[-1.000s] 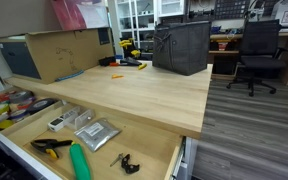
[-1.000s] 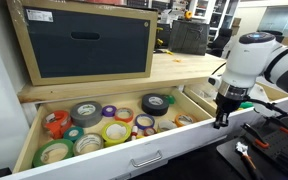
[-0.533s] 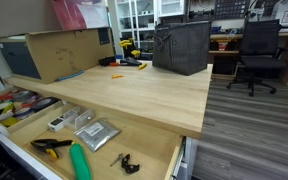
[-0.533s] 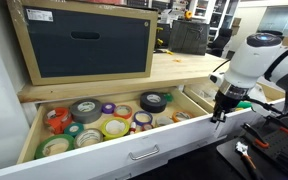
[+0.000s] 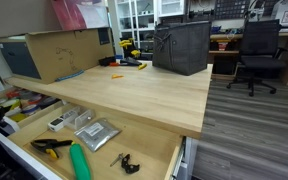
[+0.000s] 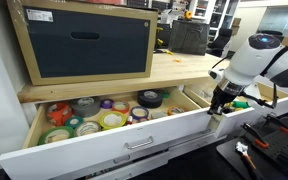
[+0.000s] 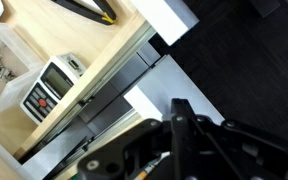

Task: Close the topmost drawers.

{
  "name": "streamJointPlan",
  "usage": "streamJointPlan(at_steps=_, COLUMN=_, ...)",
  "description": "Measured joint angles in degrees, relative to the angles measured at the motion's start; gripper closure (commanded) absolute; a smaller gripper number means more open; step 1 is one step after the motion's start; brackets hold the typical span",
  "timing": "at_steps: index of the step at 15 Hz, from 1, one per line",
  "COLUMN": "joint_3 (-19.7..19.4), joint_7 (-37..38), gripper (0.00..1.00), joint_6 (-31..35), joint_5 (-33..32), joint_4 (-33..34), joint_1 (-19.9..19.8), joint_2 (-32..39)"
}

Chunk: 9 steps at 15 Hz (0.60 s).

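Note:
Two topmost drawers stand open under the wooden worktop. One (image 6: 104,150) has a white front with a silver bar handle (image 6: 137,145) and holds several tape rolls (image 6: 99,118); it also shows at the left edge in an exterior view (image 5: 19,106). My gripper (image 6: 219,110) is shut and presses against the right end of its white front. The other drawer (image 5: 169,150) is pulled far out and holds pliers, a green tool and packets. In the wrist view my shut fingers (image 7: 180,112) sit by a white drawer front corner (image 7: 149,98).
A dark-fronted cardboard box (image 5: 54,52) stands on the worktop (image 5: 144,95). A black bag (image 5: 181,47) sits at its far end. An office chair (image 5: 256,50) stands on the floor beyond. A calculator-like device (image 7: 46,87) lies in the drawer.
The tape drawer has slid inward under the worktop, so less of the rolls shows. My gripper has moved with its front. The tool drawer has not moved.

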Motion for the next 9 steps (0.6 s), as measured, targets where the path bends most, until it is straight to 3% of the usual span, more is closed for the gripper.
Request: streamJointPlan(at_steps=9, joint_3=-1.8, joint_7=-8.5, gripper=1.00, joint_6=-2.0, joint_5=-1.1, joint_4=4.3, joint_1=-0.1, joint_2=8.5)
